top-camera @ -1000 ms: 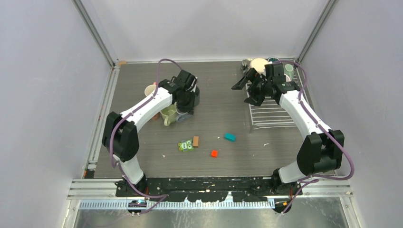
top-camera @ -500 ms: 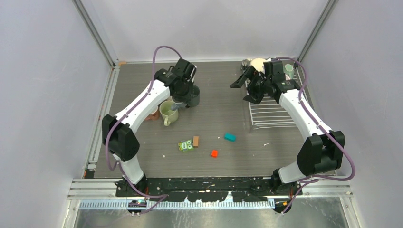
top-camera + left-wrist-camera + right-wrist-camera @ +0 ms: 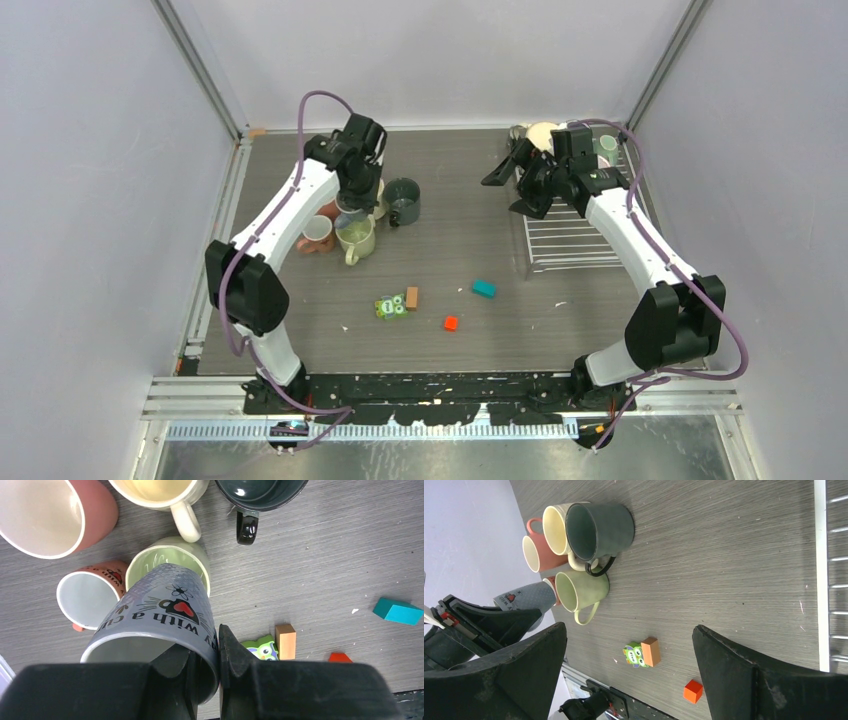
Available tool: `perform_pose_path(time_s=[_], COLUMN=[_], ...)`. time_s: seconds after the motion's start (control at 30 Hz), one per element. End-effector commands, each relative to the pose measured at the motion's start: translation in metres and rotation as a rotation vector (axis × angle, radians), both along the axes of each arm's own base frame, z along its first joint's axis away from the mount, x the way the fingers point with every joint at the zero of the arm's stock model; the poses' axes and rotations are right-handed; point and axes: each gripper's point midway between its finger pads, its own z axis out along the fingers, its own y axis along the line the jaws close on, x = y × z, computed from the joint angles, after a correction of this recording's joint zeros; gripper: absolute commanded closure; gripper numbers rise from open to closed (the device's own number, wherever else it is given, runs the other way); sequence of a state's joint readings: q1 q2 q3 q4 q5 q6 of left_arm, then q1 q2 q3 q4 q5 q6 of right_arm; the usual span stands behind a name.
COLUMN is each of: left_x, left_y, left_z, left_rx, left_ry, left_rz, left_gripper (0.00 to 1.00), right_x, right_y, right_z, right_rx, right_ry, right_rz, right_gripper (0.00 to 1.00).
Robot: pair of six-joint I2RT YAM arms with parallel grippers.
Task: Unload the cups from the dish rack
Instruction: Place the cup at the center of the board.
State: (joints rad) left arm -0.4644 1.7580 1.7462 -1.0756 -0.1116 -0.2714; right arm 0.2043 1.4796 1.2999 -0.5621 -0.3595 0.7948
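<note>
My left gripper (image 3: 215, 645) is shut on the rim of a grey printed mug (image 3: 160, 615), one finger inside it. It holds the mug just above a cluster of mugs on the table: pale green (image 3: 167, 560), small pink (image 3: 87, 600), large pink (image 3: 50, 515), cream (image 3: 160, 492) and dark (image 3: 260, 492). In the top view my left gripper (image 3: 355, 195) is over this cluster, beside the dark mug (image 3: 403, 200). My right gripper (image 3: 510, 193) is open and empty at the far left corner of the dish rack (image 3: 580, 240). A cream mug (image 3: 545, 133) and a light teal mug (image 3: 607, 145) stand at the rack's far end.
Toy blocks lie mid-table: a teal one (image 3: 484, 289), a red one (image 3: 451, 323), and an owl piece (image 3: 390, 306) beside a brown block (image 3: 412, 297). Grey walls close in the table on three sides.
My left arm has swung left and toward the far side with the grey mug, uncovering the dark mug and the small pink one. My right gripper has barely moved.
</note>
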Motion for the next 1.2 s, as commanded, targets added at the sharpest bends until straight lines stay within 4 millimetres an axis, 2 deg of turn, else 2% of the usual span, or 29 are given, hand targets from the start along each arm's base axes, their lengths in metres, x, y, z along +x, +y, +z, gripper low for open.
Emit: perform_pose_path(time_s=[0.0, 0.3, 0.63, 1.17], left_x=[0.004, 0.009, 0.003, 0.014], left_y=[0.004, 0.006, 0.014, 0.012], left_z=[0.005, -0.018, -0.041, -0.063], left_rx=[-0.008, -0.003, 0.001, -0.019], left_ry=[-0.014, 0.045, 0.099, 0.144], left_rz=[-0.022, -0.018, -0.006, 0.0], left_gripper=[1.0, 1.0, 1.0, 1.0], right_x=[0.007, 0.006, 0.007, 0.011], right_y=[0.004, 0.008, 0.009, 0.015], right_z=[0.016, 0.012, 0.004, -0.004], right_rx=[-0.002, -0.004, -0.011, -0.023], right_ry=[-0.061, -0.052, -0.036, -0.02], right_rz=[0.011, 0.019, 0.019, 0.028], right_gripper=[0.0, 0.0, 0.0, 0.0])
